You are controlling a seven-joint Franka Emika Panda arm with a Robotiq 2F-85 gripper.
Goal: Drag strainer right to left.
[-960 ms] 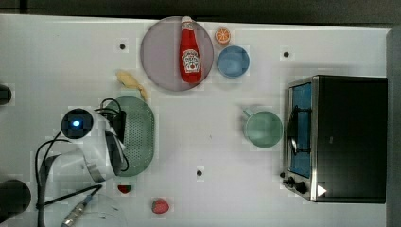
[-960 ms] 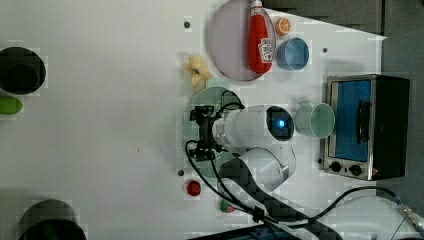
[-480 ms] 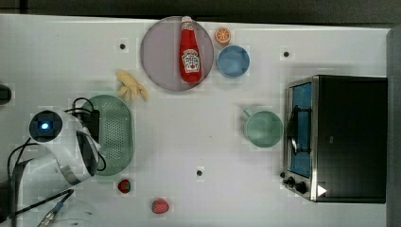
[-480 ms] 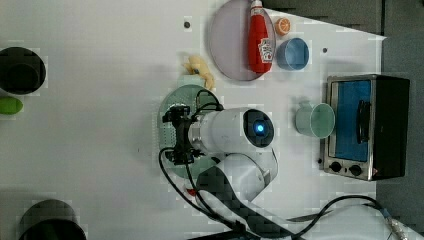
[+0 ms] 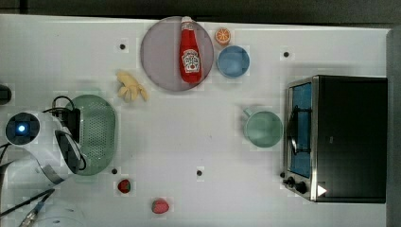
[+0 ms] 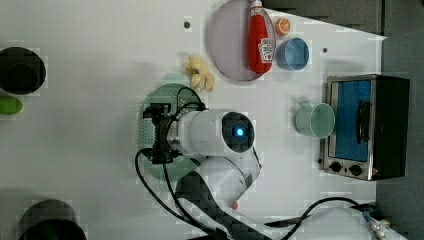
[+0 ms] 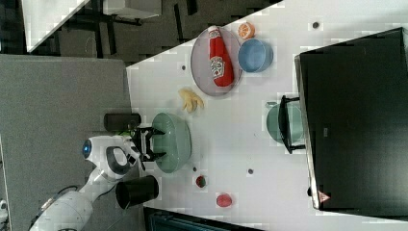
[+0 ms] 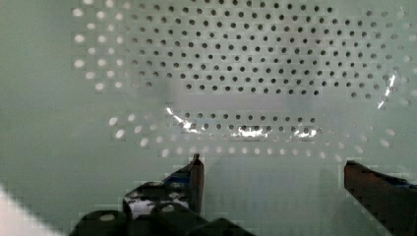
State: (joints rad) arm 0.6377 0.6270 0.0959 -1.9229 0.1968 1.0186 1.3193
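The pale green strainer lies near the top view's left end of the white table, partly under my arm. In the right view the strainer has my gripper reaching over its rim and into the bowl. The wrist view looks down at the strainer's holed inside. There my gripper is open, its two dark fingertips standing wide apart against the bowl's inside with nothing pinched between them. In the left view the white wrist covers much of the strainer.
A banana lies just beyond the strainer. A plate with a ketchup bottle, a blue bowl, a green mug and a toaster oven stand toward the top view's right. Two strawberries lie near the front edge.
My arm and the strainer have slid together toward the top view's left, away from the mug. The other objects have stayed in place.
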